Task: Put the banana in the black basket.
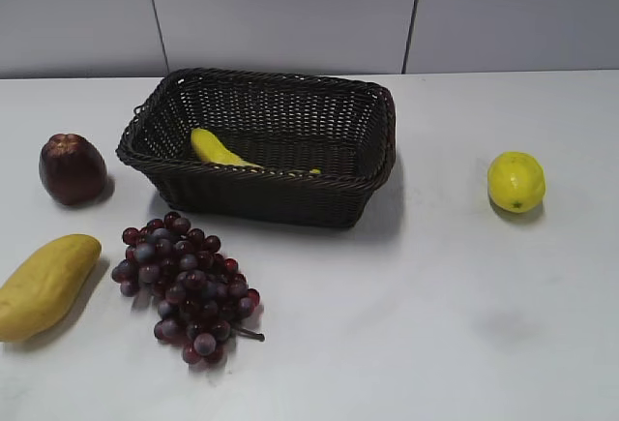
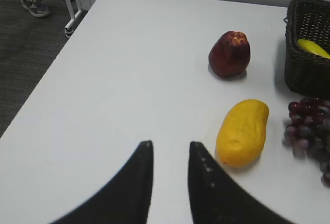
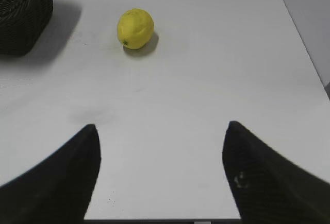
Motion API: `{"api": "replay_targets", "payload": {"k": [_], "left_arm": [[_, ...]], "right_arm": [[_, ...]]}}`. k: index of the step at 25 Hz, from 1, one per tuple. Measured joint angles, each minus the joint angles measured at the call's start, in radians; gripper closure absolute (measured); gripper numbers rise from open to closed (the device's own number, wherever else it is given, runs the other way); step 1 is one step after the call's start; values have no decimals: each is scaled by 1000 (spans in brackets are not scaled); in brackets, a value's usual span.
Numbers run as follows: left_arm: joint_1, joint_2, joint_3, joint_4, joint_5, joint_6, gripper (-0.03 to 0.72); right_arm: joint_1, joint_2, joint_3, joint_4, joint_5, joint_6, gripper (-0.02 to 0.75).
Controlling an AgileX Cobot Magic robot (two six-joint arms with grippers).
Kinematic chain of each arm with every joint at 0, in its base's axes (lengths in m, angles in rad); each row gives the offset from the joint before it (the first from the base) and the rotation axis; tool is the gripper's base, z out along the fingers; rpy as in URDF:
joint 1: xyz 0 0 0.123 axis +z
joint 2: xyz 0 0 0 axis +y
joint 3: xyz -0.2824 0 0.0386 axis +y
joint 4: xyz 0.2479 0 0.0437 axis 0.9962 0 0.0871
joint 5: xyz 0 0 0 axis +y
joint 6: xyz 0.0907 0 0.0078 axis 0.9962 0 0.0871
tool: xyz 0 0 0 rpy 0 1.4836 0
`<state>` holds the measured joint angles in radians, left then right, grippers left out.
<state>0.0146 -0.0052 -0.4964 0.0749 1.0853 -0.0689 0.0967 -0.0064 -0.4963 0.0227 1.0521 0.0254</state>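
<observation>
The banana (image 1: 221,150) is bright yellow and lies inside the black basket (image 1: 360,195), against its left and front walls. One end of the banana also shows in the left wrist view (image 2: 312,48), inside the basket (image 2: 304,74). A corner of the basket shows in the right wrist view (image 3: 23,23). My left gripper (image 2: 170,149) hovers over bare table well left of the basket, its fingers a small gap apart and empty. My right gripper (image 3: 161,131) is wide open and empty over the table's right side. Neither gripper shows in the exterior view.
A dark red apple (image 1: 72,168) and a dull-yellow mango-like fruit (image 1: 44,285) lie left of the basket. A bunch of purple grapes (image 1: 186,285) lies in front of it. A lemon (image 1: 515,182) sits to the right. The table's left edge (image 2: 46,80) drops to the floor.
</observation>
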Motion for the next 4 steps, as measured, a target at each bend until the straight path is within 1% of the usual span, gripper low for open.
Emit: {"api": "replay_targets", "payload": {"k": [4], "left_arm": [[0,0,0,0,0,0,458]], "right_arm": [[0,0,0,0,0,0,149]]}}
